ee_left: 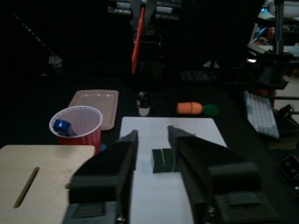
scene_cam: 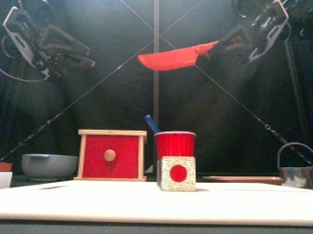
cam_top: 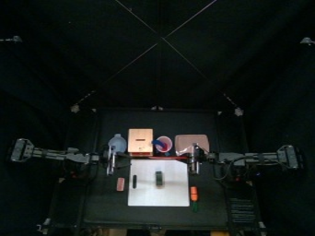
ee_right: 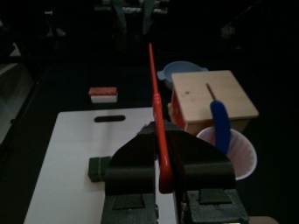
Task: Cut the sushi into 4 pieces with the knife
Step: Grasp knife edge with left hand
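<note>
**Q:** Sushi roll of dark green blocks (cam_top: pixel 157 182): where does it lie?

**A:** On the white cutting board (cam_top: pixel 145 195) in the middle of the bench (cam_top: pixel 105 210), running from near to far. As far as I can tell it is in one piece, with no cut made.

**Q:** And your pincers?

**A:** My right pincer (ee_right: pixel 162 144) is clamped tight on the handle of the red toy knife (scene_cam: pixel 178 57). It holds the knife high above the board, with the blade reaching toward the left. My left pincer (ee_left: pixel 152 140) is partly open with nothing in it. It hangs up at the left, above the board's far left corner.

**Q:** Which step are you on?

**A:** I judge the knife is in hand and the first cut is not yet begun. Four pieces call for three cuts.

**Q:** What does the next move ask of you?

**A:** I should lower the blade square across the roll, at a join between blocks, and press straight down. The roll may slide or turn under the edge, so my left pincer could come down and steady one end first.
</note>
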You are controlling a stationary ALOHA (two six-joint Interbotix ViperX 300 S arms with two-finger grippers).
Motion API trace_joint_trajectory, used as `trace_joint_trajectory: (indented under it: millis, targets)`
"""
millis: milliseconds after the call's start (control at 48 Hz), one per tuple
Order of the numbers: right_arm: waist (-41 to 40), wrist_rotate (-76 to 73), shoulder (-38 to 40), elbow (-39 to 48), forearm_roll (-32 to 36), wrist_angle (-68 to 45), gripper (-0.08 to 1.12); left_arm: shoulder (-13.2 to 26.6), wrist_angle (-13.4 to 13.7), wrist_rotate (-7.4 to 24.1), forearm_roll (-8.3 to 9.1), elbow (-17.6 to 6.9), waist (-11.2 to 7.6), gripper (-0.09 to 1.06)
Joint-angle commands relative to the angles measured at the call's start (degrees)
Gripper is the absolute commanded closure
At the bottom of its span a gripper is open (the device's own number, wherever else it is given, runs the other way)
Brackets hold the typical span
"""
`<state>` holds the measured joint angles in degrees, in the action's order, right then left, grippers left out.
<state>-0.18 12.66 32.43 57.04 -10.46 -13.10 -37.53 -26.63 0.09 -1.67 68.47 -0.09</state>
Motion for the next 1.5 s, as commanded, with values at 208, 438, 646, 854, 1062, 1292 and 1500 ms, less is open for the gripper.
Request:
trace_joint_trajectory:
  millis: [208,438,646,854,1062,1292,1500]
  targets:
    - [0.44,0.26,-7.65,-2.99,0.62,-2.64,0.88,8.09,0.26,0.35,0.79,-8.09,-1.58,-0.05]
    - [0.35,0.18,-9.32,-4.66,1.85,-2.55,0.88,17.31,0.26,0.26,3.69,-12.04,-1.58,-0.05]
    - [0.44,0.09,-9.40,-4.92,1.58,-2.64,0.88,23.73,0.26,0.18,2.90,-14.33,-1.41,-0.05]
    - [0.53,0.09,-9.67,-4.83,1.49,-2.64,0.88,24.70,0.26,0.09,2.64,-15.12,-0.88,-0.04]
    - [0.53,0.09,-10.55,-5.10,1.49,-2.64,0.88,25.05,0.26,0.26,1.05,-15.12,0.00,0.02]
    - [0.53,0.09,-10.99,-5.27,1.67,-2.64,0.88,25.14,0.26,0.26,1.05,-14.94,0.35,0.21]
    - [0.62,0.09,-10.99,-5.62,1.58,-2.55,0.88,25.14,0.26,0.26,1.05,-14.85,0.35,0.38]
